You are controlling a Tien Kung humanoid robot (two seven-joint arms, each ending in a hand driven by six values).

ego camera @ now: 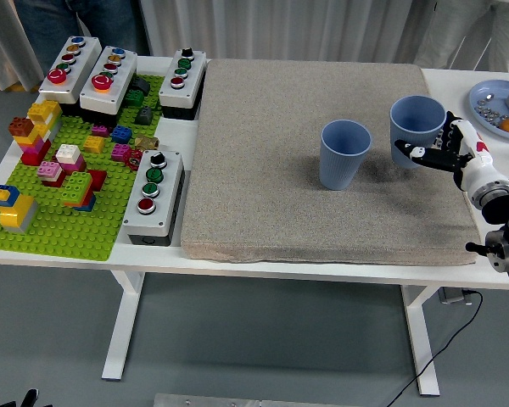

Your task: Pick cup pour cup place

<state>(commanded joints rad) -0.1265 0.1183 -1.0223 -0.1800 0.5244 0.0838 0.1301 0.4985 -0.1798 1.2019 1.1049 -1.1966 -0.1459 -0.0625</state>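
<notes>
Right hand point(445, 153) is clamped around the right blue cup point(416, 127) at centre right of the frame, over the grey mat point(263, 170). Second blue cup point(344, 154) stands upright just left, apart.

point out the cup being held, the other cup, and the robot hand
held blue cup point(416, 119), head view, upper wall below the rim
free blue cup point(343, 163), head view, front wall
right robot hand point(445, 151), head view, middle of the hand

Two cups stand on the mat point(322, 195), one cup point(344, 154) left of the other cup point(416, 124). Left of the mat lie the brick baseplate point(59, 225) and button boxes point(154, 197); a plate point(490, 91) sits far right on the desk point(445, 83).
</notes>
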